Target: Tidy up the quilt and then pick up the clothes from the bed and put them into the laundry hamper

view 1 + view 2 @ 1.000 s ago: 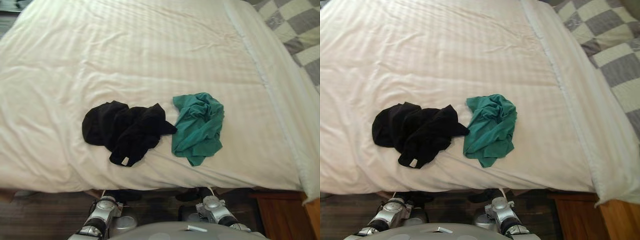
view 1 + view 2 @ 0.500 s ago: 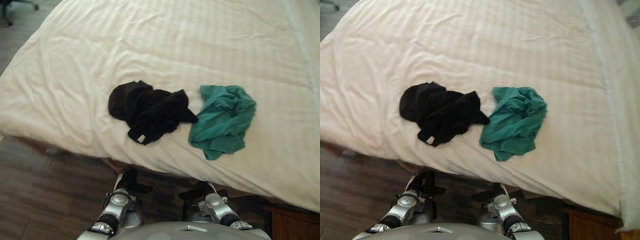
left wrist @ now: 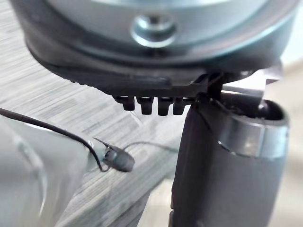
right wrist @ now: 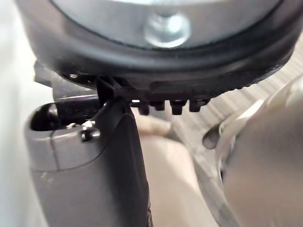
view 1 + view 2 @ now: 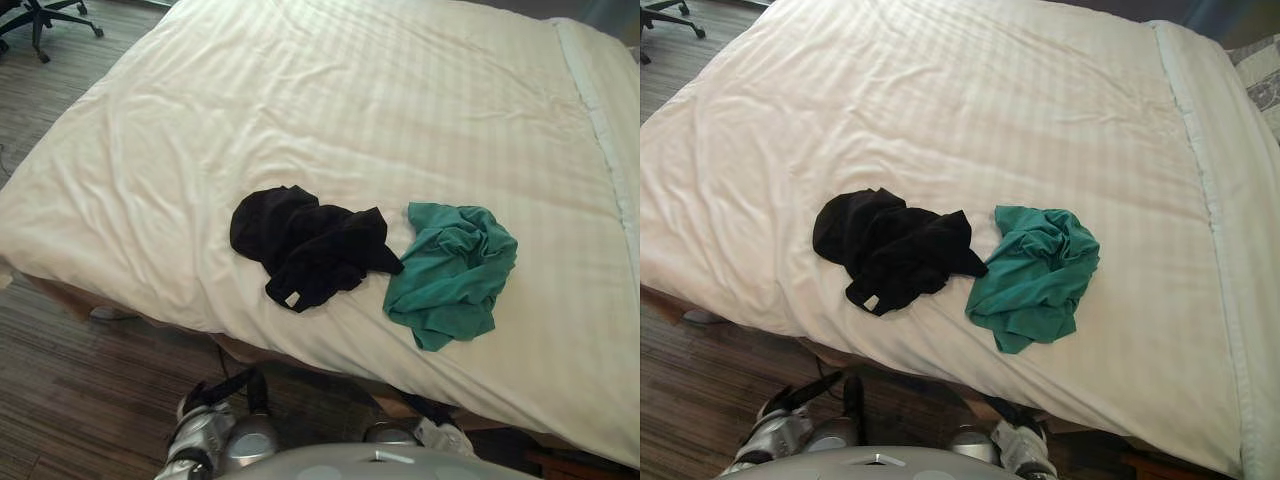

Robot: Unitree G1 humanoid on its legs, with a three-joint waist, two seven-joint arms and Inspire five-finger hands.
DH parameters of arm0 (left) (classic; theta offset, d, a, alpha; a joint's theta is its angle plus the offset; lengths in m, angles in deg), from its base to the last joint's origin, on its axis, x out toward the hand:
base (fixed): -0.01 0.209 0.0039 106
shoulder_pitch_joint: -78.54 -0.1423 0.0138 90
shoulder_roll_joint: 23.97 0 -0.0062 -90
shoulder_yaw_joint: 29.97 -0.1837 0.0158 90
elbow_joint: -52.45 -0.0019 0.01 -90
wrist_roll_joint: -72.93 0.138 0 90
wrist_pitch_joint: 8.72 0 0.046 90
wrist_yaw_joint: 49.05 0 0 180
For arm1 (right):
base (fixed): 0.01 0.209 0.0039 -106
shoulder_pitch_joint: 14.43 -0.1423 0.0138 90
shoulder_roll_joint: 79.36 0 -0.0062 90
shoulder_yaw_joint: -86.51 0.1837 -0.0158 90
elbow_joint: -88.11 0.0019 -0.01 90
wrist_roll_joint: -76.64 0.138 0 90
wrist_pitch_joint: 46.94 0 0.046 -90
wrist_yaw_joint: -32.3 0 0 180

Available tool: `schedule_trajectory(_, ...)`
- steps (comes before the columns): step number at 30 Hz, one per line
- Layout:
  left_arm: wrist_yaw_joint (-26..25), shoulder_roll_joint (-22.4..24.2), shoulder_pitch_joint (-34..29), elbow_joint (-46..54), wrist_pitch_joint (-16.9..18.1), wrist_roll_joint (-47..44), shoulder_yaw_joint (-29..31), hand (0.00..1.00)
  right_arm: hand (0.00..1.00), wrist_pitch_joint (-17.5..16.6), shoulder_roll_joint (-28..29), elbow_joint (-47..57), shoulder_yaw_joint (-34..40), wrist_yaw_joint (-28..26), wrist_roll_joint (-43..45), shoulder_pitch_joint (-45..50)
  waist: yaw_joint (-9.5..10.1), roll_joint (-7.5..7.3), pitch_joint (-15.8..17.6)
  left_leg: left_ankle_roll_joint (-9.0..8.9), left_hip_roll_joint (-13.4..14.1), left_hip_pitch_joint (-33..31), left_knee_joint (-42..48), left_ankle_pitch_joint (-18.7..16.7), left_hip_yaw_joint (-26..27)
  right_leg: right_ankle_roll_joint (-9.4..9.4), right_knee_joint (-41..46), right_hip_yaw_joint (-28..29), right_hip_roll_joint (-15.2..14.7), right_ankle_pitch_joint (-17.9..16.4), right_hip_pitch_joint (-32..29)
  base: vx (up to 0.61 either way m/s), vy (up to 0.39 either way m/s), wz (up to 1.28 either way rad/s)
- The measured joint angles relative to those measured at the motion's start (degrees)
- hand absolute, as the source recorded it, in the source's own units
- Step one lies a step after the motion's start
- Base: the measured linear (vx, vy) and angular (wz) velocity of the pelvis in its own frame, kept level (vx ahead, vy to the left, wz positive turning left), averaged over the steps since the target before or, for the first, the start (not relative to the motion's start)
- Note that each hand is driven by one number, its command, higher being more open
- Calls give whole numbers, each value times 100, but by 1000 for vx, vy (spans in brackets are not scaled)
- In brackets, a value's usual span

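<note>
Left eye view: black garment [image 5: 308, 246], green garment [image 5: 452, 272] by quilt [image 5: 330, 90] front edge; limp, pinch raised folds. Left hand [image 3: 222, 179], right hand [image 4: 94, 179]: empty.

A black office chair [image 5: 42, 14] stands on the grey-brown plank floor [image 5: 70, 400].

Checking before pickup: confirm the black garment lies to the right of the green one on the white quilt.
Wrong side: the black garment lies left of the green garment on the white quilt, as the left eye view shows.
</note>
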Motion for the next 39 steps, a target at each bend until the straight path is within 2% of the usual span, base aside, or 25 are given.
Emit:
schedule_trajectory(2, 18, -52, -317, 1, -63, -265, 1415, 100, 100, 13, -20, 42, 1152, 20, 468, 399, 13, 30, -200, 24, 45, -58, 0, -54, 53, -57, 40, -25, 31, 37, -63, -2, -10, -6)
schedule_trajectory(3, 12, -101, -394, 3, -67, -434, 2023, 100, 100, 20, -40, 45, 1686, 40, 657, 486, 14, -8, -244, 24, 45, -61, 0, -53, 73, -57, 42, -24, 29, 36, -63, 0, 0, 0)
schedule_trajectory(7, 32, -245, -524, 8, -89, -767, 2989, 100, 100, 102, -293, 43, 2712, 115, 905, 536, 6, 81, -372, 32, 44, -96, 0, -38, 113, -57, 30, -22, 20, 36, -110, -30, -11, -5)
schedule_trajectory(10, 33, -529, -483, 8, -148, -960, 3235, 100, 100, 127, -781, 42, 3295, 186, 912, 450, -6, 200, -657, 33, 30, -167, -1, 1, 127, -84, -70, -28, 16, 15, -125, -58, -10, -1)
schedule_trajectory(12, 38, -1013, -312, -37, -180, -1284, 3236, 100, 100, 133, -1347, 32, 3560, 242, 910, 196, -19, 187, -800, 14, -7, -219, -1, 59, 154, -257, -217, -39, -2, -194, -125, -90, -30, -7)
schedule_trajectory(13, 40, -1182, -260, -75, -180, -1342, 3237, 100, 100, 133, -1487, 31, 3559, 254, 906, 137, -21, 151, -844, 13, -41, -263, -2, 85, 155, -275, -261, -45, -27, -319, -136, -113, -63, 7)
schedule_trajectory(14, 42, -1503, -109, -135, -177, -1460, 3235, 100, 100, 132, -1830, 28, 3553, 288, 897, -9, -93, 151, -869, 9, -63, -316, -2, 154, 102, -102, -295, -85, -44, -417, -154, -110, -74, 25)
schedule_trajectory(15, 23, -1800, 26, -237, -173, -1580, 3231, 100, 100, 130, -2195, 33, 3477, 327, 839, -152, -159, 193, -919, 9, -42, -371, -2, 171, 36, -106, -250, -147, -15, -443, -198, -99, -69, 27)
schedule_trajectory(18, -39, -2277, 193, -248, -112, -1929, 3213, 100, 100, 129, -2802, 214, 2894, 463, 686, -225, -158, 301, -1001, 12, -23, -384, -2, 237, 13, -105, -237, -150, 4, -445, -217, -42, -21, 5)
schedule_trajectory(20, -265, -2511, 154, 359, 90, -2233, 2956, 100, 100, 131, -2757, 1226, 2174, 758, 340, -193, -175, 317, -1052, 42, -32, -436, -1, 276, 8, -79, -221, -143, -4, -425, -267, 0, 0, 0)
schedule_trajectory(21, -284, -2512, 123, 583, 117, -2236, 2884, 100, 100, 131, -2707, 1456, 2085, 795, 343, -169, -175, 307, -1087, 46, -33, -481, 0, 280, 2, -79, -213, -146, -5, -425, -314, 43, -14, 7)
schedule_trajectory(23, -481, -2540, -99, 2043, 500, -2228, 2383, 100, 100, 113, -2294, 2824, 1565, 1121, 76, -75, -170, 273, -1188, 3, -36, -596, 1, 312, -27, -12, -164, -144, -5, -385, -427, 47, -14, 5)
schedule_trajectory(24, -521, -2541, -148, 2403, 569, -2225, 2314, 100, 100, 107, -2167, 3156, 1495, 1175, 7, -35, -167, 242, -1207, 2, -39, -605, 1, 311, -26, -13, -163, -136, -7, -385, -440, 44, -10, 0)
schedule_trajectory(25, -634, -2539, -269, 3172, 647, -2184, 2171, 100, 100, 84, -1896, 3730, 1393, 1265, -271, -2, -160, 183, -1274, -2, -41, -637, 2, 307, -21, -13, -151, -104, -9, -385, -488, 46, -5, 1)
schedule_trajectory(28, -912, -2449, -352, 4888, 749, -1388, 1766, 100, 100, -29, -1495, 4586, 1274, 1430, -794, -21, -152, 109, -1336, 7, -50, -647, 3, 314, -59, -38, -57, 12, -11, -359, -525, 38, 4, 8)
schedule_trajectory(29, -944, -2400, -358, 5234, 818, -1133, 1596, 100, 100, -29, -1490, 4739, 1270, 1444, -794, -37, -146, 130, -1346, 11, -51, -646, 4, 316, -71, -61, -55, 23, -8, -324, -524, 14, 20, 8)
schedule_trajectory(32, -942, -2105, -365, 6152, 942, -813, 908, 100, 100, -30, -1494, 5385, 1007, 1491, -1158, -40, -145, 315, -1276, 43, -53, -618, 3, 343, -57, -11, -63, 167, -8, -241, -526, -39, 22, -8)
schedule_trajectory(37, -738, -1169, -450, 7078, 944, -505, -343, 100, 100, -30, -1497, 6012, 494, 1455, -1455, -20, -161, 633, -1114, 26, 15, -574, 0, 337, 79, -6, -145, 335, 24, -243, -561, -95, 1, -21)
schedule_trajectory(39, -620, -858, -578, 7393, 934, -55, -832, 100, 100, -30, -1494, 6188, 179, 1378, -1472, 54, -180, 732, -1049, 7, 105, -566, 1, 362, 187, 60, -172, 488, 94, -204, -636, -125, -18, -35)
